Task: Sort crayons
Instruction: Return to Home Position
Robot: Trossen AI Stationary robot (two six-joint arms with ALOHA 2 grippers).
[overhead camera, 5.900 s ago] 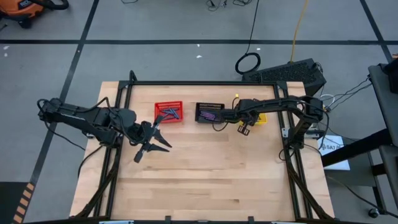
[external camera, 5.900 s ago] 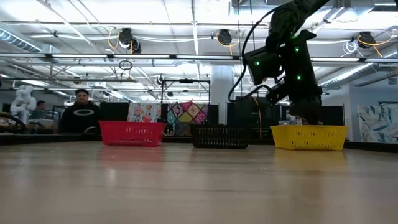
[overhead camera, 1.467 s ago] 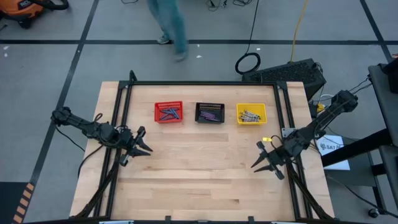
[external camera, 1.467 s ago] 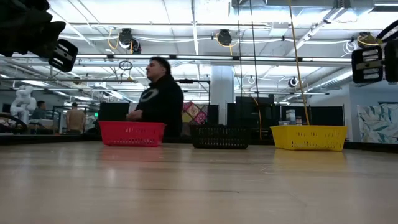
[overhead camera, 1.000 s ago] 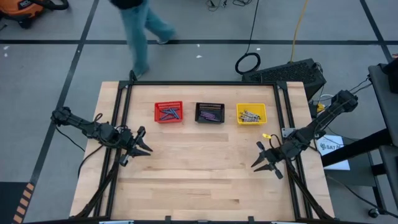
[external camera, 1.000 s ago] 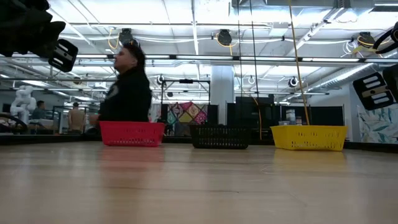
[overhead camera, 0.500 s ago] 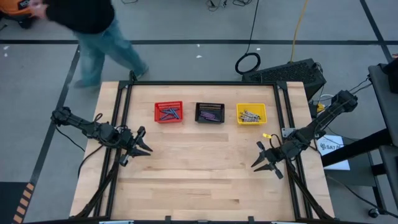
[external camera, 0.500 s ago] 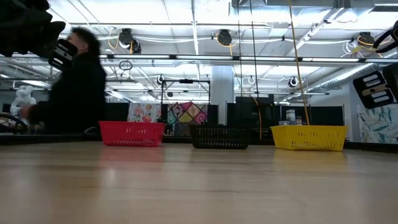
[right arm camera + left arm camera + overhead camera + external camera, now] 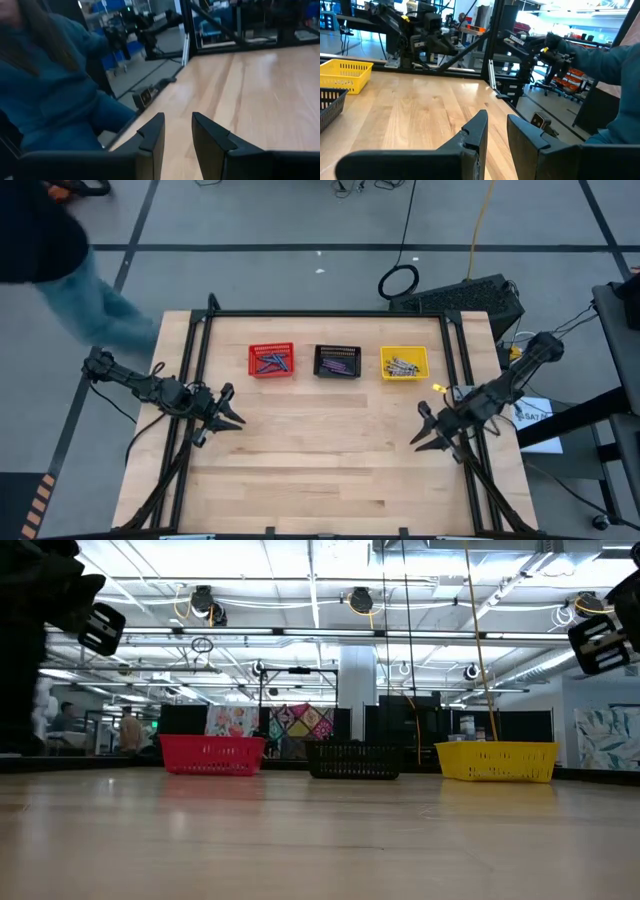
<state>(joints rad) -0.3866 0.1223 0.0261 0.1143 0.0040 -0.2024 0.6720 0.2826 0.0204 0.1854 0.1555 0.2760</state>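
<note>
The crayons lie in three small baskets in a row near the table's far edge. Blue ones (image 9: 271, 363) are in the red basket (image 9: 252, 360), purple ones (image 9: 339, 364) in the black basket (image 9: 320, 361), and grey ones (image 9: 402, 364) in the yellow basket (image 9: 384, 363). My left gripper (image 9: 232, 416) hovers open at the table's left side, nearer than the red basket, with nothing between its fingers (image 9: 479, 131). My right gripper (image 9: 428, 432) hovers open at the table's right side, nearer than the yellow basket, and holds nothing (image 9: 178, 128).
Black frame rails (image 9: 196, 350) run along the table's left, right and far edges. A person in blue trousers (image 9: 95, 305) stands beyond the table's far left corner. A dark box (image 9: 470, 298) and cables lie on the floor behind the far right corner.
My right gripper has risen and tipped upward, drawing slightly back toward the table's right edge, its fingers further apart than before. A person has walked leftward along the table's far side. The baskets and crayons have not moved.
</note>
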